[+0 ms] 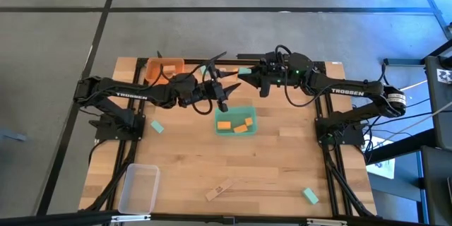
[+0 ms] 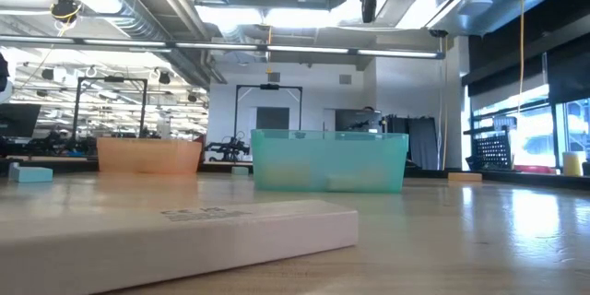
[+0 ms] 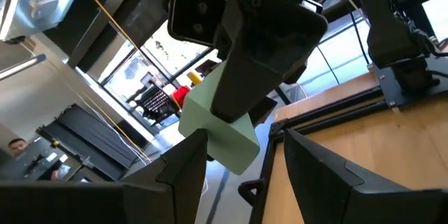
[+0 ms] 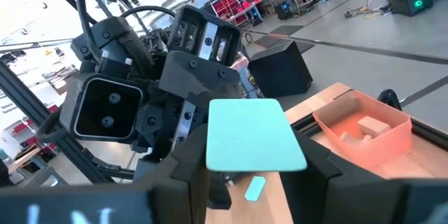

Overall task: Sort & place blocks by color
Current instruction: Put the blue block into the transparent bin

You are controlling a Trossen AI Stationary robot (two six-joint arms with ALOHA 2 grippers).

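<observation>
Right wrist view, mint block (image 4: 255,134) upright in right tool (image 4: 248,171)

Both arms raised, tools facing, close

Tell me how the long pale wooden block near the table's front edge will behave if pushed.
The pale wooden block lies flat with squared faces, so it would probably slide rather than roll. It looks rigid, and likely light. A push near one end would probably pivot it.
</observation>
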